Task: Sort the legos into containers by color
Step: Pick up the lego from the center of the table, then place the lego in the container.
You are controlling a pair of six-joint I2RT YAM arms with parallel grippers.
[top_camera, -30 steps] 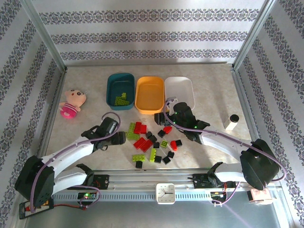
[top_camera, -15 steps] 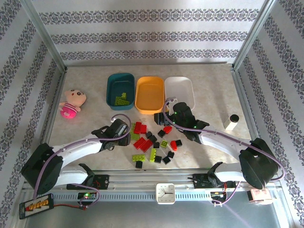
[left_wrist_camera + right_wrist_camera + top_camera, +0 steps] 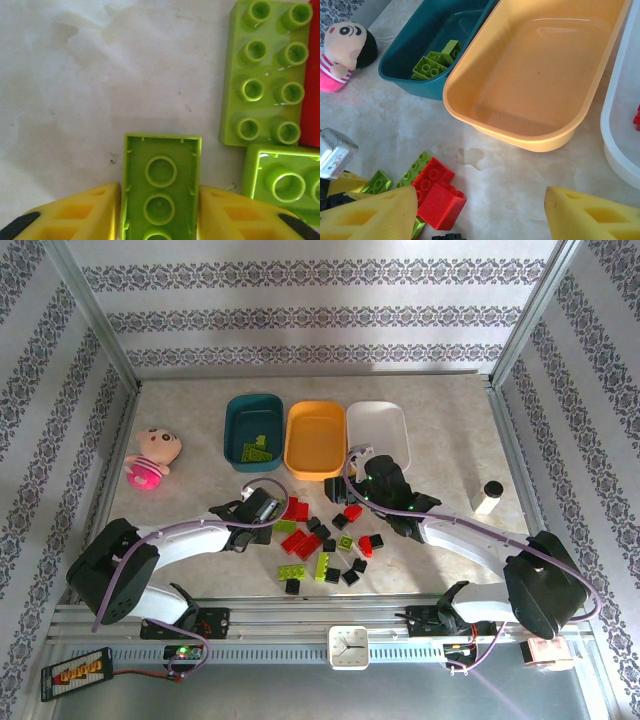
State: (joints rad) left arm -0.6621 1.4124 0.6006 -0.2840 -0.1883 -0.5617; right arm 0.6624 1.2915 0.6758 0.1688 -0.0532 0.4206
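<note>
- While the left arm (image 3: 190, 543) lies low and stretches from the near left corner toward the middle, its wrist points down at the edge of the legos (image 3: 325, 535).
- The left fingers (image 3: 90, 212) press on both long sides of a green brick (image 3: 161, 172). It lies hollow side up on the worktop (image 3: 75, 75).
- Just right of it lie two more green ones, one with its studs up (image 3: 262, 75).
- The right arm (image 3: 470, 535) comes in bent from the near right.
- The right fingers (image 3: 370, 215) are spread wide with nothing between them. They hang over the worktop just in front of the orange tub (image 3: 535, 75).
- At the far side, the teal tub (image 3: 237, 420), the orange tub and the white tub (image 3: 380, 430) stand side by side in a row.
- Some green bricks (image 3: 256, 448) lie in the teal tub.
- Red, black and green legos lie loose between the two arms.
- A pink doll (image 3: 152, 455) lies at the left and a small white cylinder (image 3: 490, 497) stands at the right.
- The worktop is pale and blotchy, and striped walls (image 3: 320, 310) close it in on three sides.
</note>
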